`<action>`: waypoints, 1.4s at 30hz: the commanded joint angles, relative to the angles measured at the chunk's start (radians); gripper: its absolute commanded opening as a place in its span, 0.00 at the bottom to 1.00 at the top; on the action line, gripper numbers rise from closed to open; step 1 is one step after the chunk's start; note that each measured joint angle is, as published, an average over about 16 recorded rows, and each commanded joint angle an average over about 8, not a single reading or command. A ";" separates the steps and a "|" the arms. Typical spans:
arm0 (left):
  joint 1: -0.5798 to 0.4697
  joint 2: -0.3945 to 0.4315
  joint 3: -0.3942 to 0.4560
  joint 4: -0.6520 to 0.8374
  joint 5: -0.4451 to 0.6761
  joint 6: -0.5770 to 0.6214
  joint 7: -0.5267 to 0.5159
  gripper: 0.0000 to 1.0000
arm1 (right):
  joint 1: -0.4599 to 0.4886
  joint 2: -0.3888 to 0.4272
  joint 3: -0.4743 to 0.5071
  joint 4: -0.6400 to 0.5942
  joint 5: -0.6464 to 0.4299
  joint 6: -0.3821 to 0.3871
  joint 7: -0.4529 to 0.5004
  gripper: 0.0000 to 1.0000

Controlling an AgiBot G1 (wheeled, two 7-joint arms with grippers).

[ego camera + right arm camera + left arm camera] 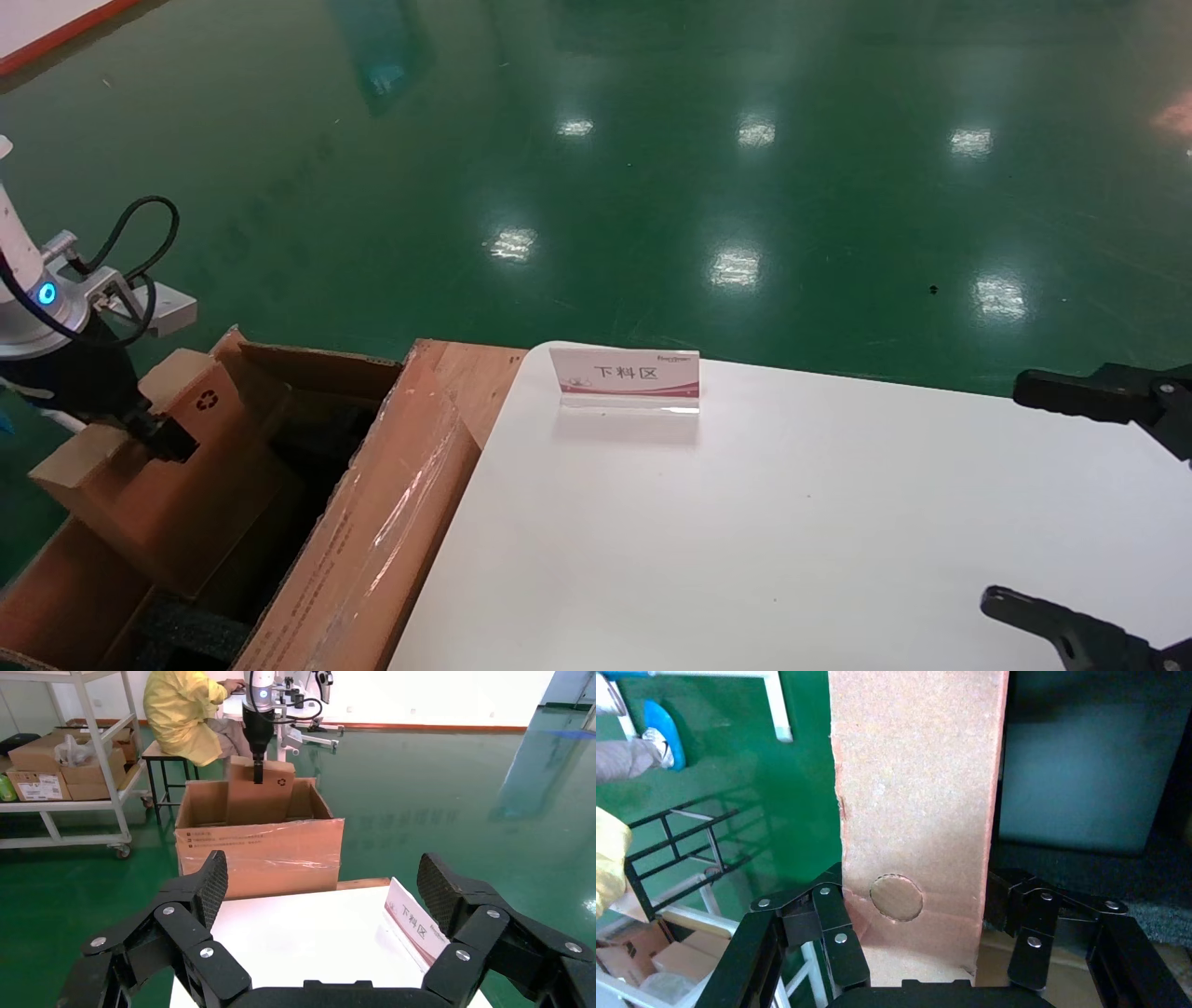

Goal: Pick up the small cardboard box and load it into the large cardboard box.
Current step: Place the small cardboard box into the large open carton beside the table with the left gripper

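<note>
Inside large cardboard box [372, 522]: small cardboard box [177, 466]

The small cardboard box [163, 466] is flat and brown, with a black recycling symbol near its upper corner. It stands tilted, its lower part inside the large cardboard box [372, 540]. This big open carton has glossy clear tape on one long flap.
</note>
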 commanded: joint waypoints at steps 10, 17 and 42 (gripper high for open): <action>0.057 0.008 0.000 0.035 -0.007 -0.016 -0.002 0.00 | 0.000 0.000 -0.001 0.000 0.000 0.000 0.000 1.00; 0.095 0.009 -0.001 0.048 -0.015 -0.024 -0.001 0.14 | 0.000 0.000 -0.001 0.000 0.001 0.000 0.000 1.00; 0.106 0.008 -0.005 0.050 -0.021 -0.024 0.012 1.00 | 0.000 0.001 -0.001 0.000 0.001 0.001 -0.001 1.00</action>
